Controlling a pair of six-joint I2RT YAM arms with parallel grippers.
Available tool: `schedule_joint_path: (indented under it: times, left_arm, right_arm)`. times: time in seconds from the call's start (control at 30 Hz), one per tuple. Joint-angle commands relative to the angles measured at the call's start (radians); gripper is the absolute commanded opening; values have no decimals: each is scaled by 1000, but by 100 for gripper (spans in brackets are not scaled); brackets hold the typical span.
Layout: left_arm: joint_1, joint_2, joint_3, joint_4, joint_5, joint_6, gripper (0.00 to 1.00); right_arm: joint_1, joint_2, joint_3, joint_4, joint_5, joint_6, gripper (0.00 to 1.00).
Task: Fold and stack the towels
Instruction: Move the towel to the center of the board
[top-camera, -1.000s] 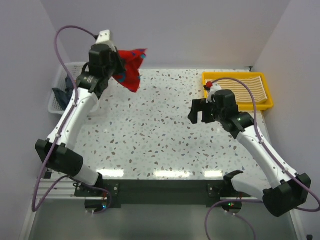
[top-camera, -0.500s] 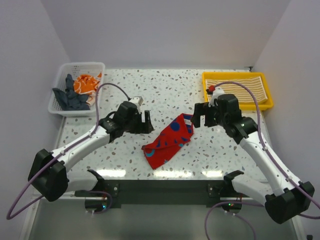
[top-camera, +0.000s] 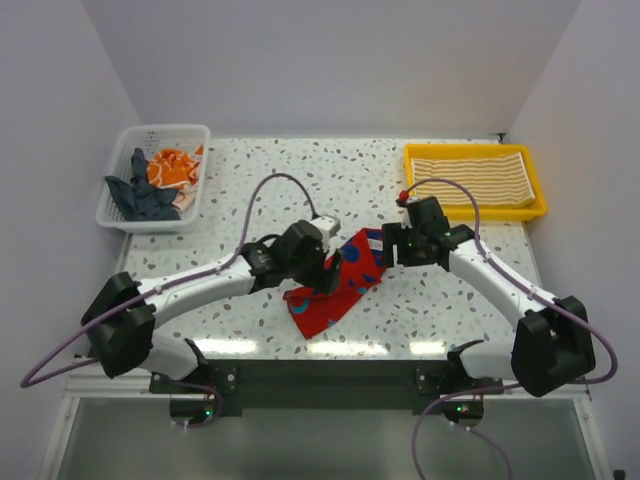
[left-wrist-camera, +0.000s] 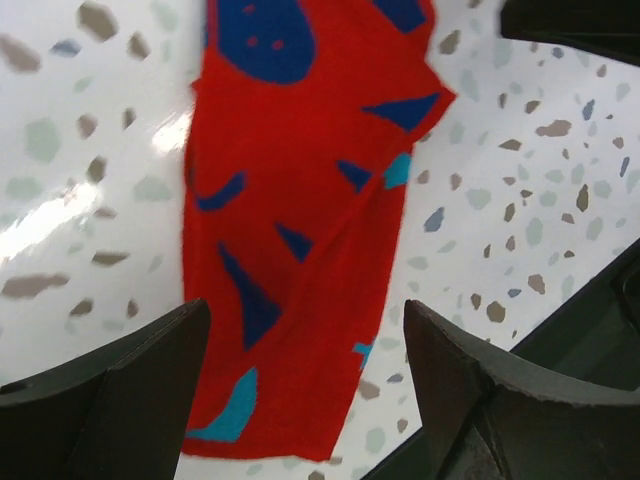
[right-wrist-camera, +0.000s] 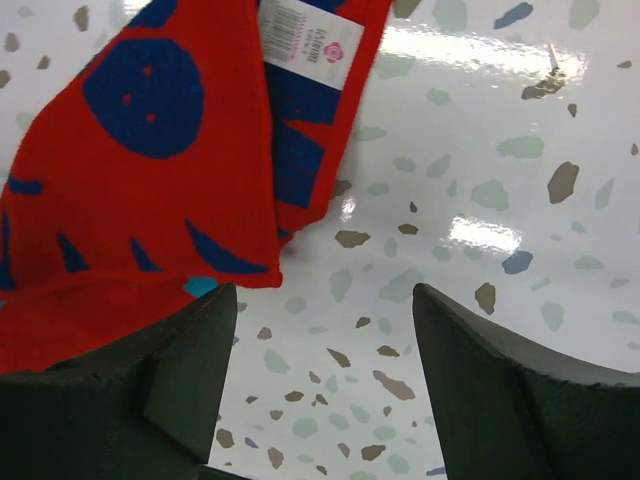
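red towel (top-camera: 318, 305) w/ blue shapes, rumpled; left gripper (left-wrist-camera: 305, 312) & right gripper (right-wrist-camera: 325, 295) both wide, empty

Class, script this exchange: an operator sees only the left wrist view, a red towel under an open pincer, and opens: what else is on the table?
Observer: A yellow tray at the far right holds a striped towel.
Operator: More towels?
Observer: An orange towel and a dark towel sit in a white basket, far left.
Operator: And the other arm?
Observer: The right pincer hangs open at the red towel's far end, where a white label shows.
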Motion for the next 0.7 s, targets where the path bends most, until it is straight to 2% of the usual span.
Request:
schedule_joint_path:
  times: [0.0, 0.13, 0.33, 0.47, 0.67]
  left_arm:
    - [-118, 104, 134, 70, -148, 105, 83]
    - [-249, 283, 325, 57, -275, 139, 78]
    - [-328, 486, 474, 87, -361, 194, 69]
    - [-346, 582, 525, 91, -416, 229, 63]
    - [-356, 649, 541, 146, -534, 275, 55]
  right_arm:
    - [-26, 38, 25, 54, 97, 66, 74]
    - [-100, 43, -10, 93, 73, 130, 75]
    - [-235, 20, -73, 135, -1, 185, 78]
    - [-278, 20, -118, 170, -39, 204, 79]
    - [-290, 20, -153, 201, -79, 211, 79]
